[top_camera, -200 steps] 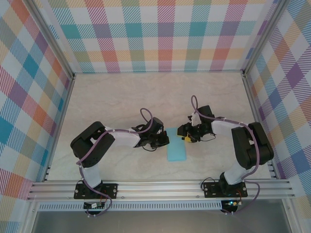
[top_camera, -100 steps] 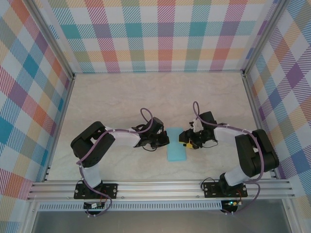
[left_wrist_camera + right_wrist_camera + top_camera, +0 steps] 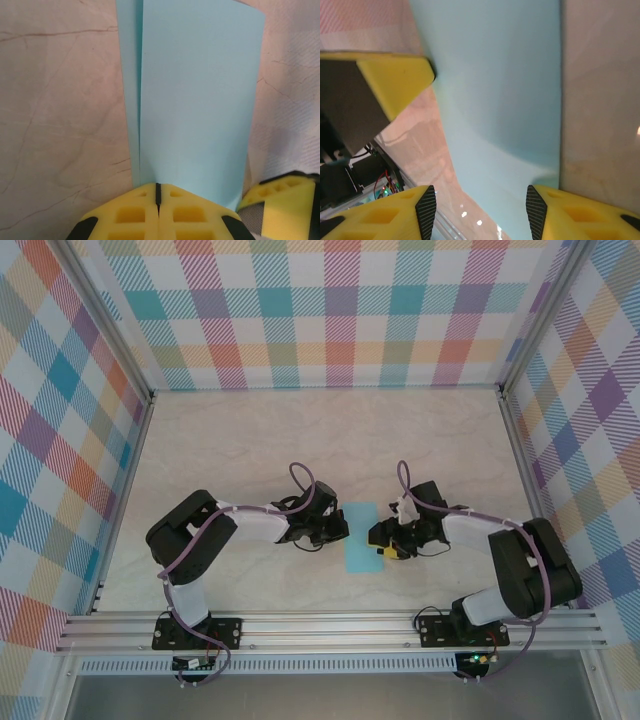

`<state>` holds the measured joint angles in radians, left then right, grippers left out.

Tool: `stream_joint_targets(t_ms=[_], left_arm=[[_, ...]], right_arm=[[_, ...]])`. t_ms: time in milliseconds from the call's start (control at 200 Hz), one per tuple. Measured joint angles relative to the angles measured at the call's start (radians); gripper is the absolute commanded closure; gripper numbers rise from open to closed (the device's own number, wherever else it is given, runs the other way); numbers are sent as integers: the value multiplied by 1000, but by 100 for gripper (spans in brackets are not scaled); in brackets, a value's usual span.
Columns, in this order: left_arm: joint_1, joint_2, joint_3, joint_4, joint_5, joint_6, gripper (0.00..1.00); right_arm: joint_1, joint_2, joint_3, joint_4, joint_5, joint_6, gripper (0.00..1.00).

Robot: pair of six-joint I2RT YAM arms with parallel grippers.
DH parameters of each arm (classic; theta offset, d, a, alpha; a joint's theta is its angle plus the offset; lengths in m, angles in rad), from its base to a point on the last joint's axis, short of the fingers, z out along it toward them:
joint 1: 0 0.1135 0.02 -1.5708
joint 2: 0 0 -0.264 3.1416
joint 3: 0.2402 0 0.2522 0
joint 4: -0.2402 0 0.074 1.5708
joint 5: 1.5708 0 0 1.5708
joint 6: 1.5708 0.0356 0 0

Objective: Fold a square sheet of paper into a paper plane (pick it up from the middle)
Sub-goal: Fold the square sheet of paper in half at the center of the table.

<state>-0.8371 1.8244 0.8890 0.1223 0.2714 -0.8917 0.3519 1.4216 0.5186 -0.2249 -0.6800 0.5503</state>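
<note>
The square sheet of paper lies folded into a narrow strip on the bench, between our two arms. Our left pincer is fully closed, tips at the strip's left edge; whether it pinches a layer we cannot tell. Our right pincer stands half open over the right edge, gripping nothing. We judge the paper light, limp, slippery and easily creased, so we would grip it gently at mid-length.

Pale marble-look tabletop inside pastel plaid walls, aluminium rail along near edge.
</note>
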Motion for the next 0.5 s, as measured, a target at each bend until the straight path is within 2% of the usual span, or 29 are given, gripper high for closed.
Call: stream_joint_targets(t_ms=[170,500], left_arm=[[0,0,0,0,1,1,100],[0,0,0,0,2,9,100]], right_arm=[[17,-92,-32,-27,-3,19,45],[23,-83,-77,-31,5,38,45]])
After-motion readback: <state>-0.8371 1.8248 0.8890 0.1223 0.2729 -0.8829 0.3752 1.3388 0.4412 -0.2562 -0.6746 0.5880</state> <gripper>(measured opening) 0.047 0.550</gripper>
